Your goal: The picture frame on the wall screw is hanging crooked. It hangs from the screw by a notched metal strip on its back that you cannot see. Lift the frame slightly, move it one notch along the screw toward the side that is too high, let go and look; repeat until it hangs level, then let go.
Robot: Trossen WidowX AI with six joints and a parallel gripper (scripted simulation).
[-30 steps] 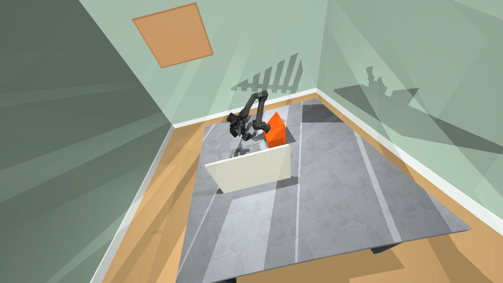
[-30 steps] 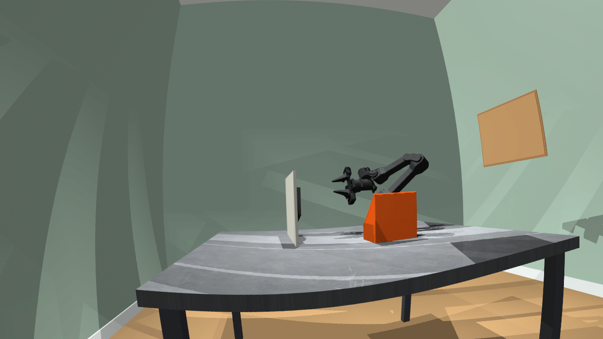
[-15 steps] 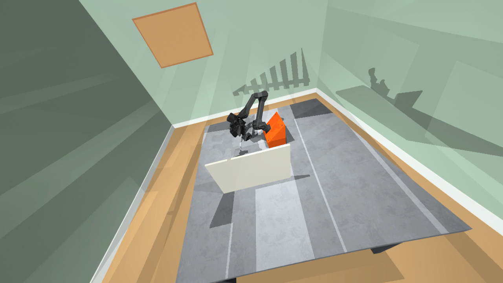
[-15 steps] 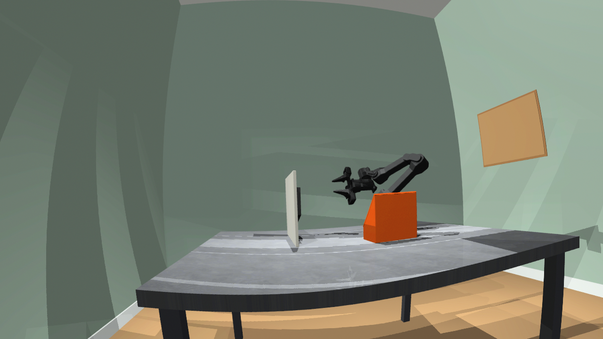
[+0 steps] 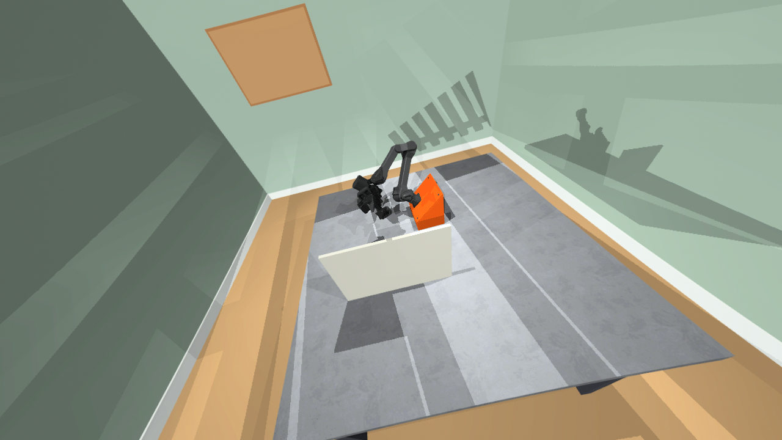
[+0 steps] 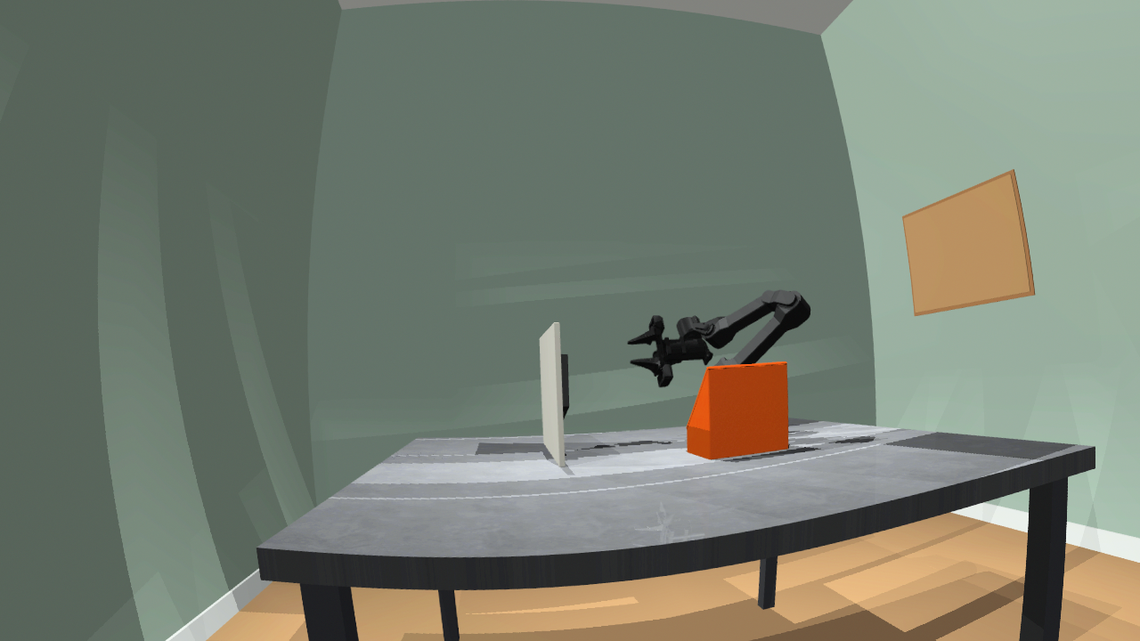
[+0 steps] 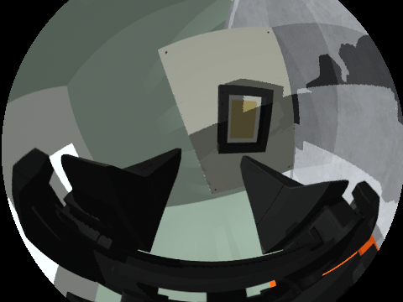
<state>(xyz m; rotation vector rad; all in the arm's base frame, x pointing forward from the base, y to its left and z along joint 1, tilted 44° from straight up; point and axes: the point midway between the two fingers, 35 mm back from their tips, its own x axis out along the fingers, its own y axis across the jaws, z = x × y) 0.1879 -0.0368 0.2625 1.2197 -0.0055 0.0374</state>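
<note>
An orange-brown square board (image 5: 271, 54) (image 6: 968, 245) is mounted on a pale green wall (image 5: 377, 71) (image 6: 948, 103).

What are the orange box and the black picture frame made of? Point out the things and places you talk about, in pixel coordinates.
The orange box (image 5: 429, 203) (image 6: 747, 410) looks like painted metal or smooth plastic: flat, even colour and sharp edges. The picture frame (image 6: 565, 384) (image 7: 222, 122) might be painted wood or plastic; it's plain dark with no grain showing, so I can't tell which.

Pincer (image 5: 373, 204) (image 6: 633, 352) (image 7: 211, 157): fingers parted, nothing between them. Arm (image 5: 405, 164) (image 6: 757, 327) folded; elbow above and behind pincer, wrist (image 6: 691, 347) directly behind it.
</note>
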